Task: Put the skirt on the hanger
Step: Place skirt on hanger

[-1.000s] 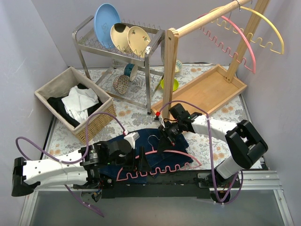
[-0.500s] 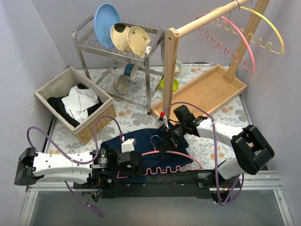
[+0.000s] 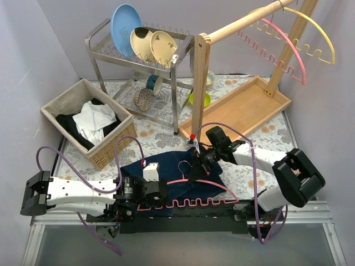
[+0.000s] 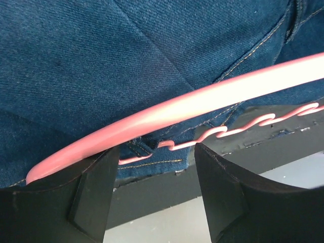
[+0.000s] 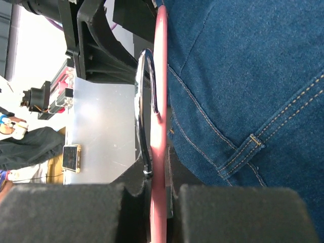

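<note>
A dark blue denim skirt (image 3: 166, 169) lies flat at the near middle of the table. A pink hanger (image 3: 191, 191) with a wavy lower bar and a metal hook (image 3: 180, 164) lies on it. My right gripper (image 3: 197, 169) is shut on the hanger's upper bar (image 5: 160, 152) near the hook (image 5: 143, 116). My left gripper (image 3: 145, 200) is open at the skirt's near left edge, its fingers (image 4: 223, 192) on either side of the hanger's left end (image 4: 152, 119), over the denim (image 4: 101, 61).
A wicker basket (image 3: 113, 145) with black and white clothes stands at the left. A metal dish rack (image 3: 138, 50) with plates is at the back. A wooden rail (image 3: 244, 25) with pink and yellow hangers and a wooden tray (image 3: 244, 105) stand at the right.
My left gripper has drawn back left and down to the hanger's left end at the skirt's near edge. My right gripper has held the hanger, shifting slightly.
</note>
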